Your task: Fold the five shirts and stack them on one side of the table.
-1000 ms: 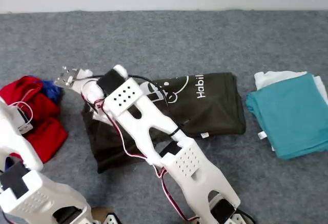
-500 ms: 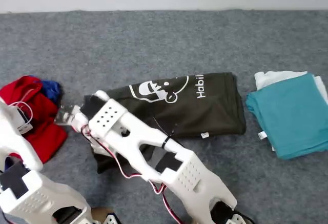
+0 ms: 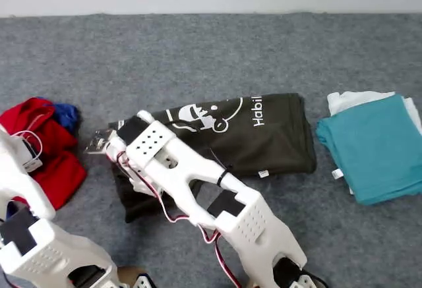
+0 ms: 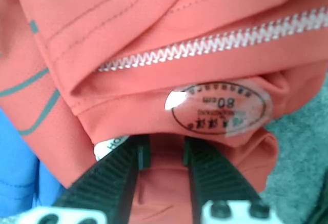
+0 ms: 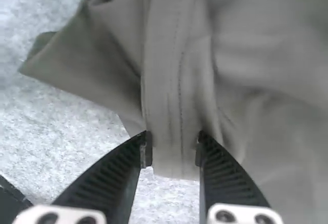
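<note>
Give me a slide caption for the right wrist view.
Right gripper open around a fold of the dark shirt over the grey table.

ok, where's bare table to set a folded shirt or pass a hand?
Free: wide far strip of table behind all shirts; narrow gap between dark shirt and teal shirt; near right corner in front of teal shirt. Crowded: near left, right arm over the dark shirt's end, left arm by the red shirt.

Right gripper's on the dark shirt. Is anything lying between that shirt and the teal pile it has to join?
Nothing visible. A narrow strip of bare grey table is all that separates the dark shirt from the teal pile. The right gripper has a fold of the shirt between its fingers.
</note>
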{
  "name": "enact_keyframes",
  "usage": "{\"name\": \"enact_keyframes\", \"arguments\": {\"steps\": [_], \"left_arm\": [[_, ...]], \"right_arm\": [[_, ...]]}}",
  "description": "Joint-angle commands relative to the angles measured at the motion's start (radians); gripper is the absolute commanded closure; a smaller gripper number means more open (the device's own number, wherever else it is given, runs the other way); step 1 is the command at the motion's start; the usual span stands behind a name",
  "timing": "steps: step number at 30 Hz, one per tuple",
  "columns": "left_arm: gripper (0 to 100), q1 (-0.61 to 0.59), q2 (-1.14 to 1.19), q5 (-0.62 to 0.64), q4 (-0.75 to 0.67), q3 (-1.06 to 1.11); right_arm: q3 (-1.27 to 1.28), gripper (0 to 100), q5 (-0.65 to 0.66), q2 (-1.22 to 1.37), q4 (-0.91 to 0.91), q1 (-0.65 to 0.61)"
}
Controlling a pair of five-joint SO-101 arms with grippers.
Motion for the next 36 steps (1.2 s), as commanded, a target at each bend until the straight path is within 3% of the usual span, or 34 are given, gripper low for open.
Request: {"name": "enact_keyframes", "arguments": {"steps": [1, 24, 31, 36], "left_arm": [[88, 0.000, -0.041, -0.002, 0.000, -0.007], [88, 0.000, -0.041, -0.002, 0.000, -0.007], [88, 0.000, -0.041, -0.002, 0.000, -0.007], [88, 0.000, -0.041, -0.002, 0.000, -0.007]], "right_arm": [[0.000, 84.9, -0.005, 0.001, -0.001, 0.002], [-0.008, 98.7, -0.002, 0.031, 0.012, -0.013], [-0.008, 98.7, -0.002, -0.058, -0.001, 0.041], [-0.008, 98.7, -0.003, -0.099, -0.113, 0.140]]}}
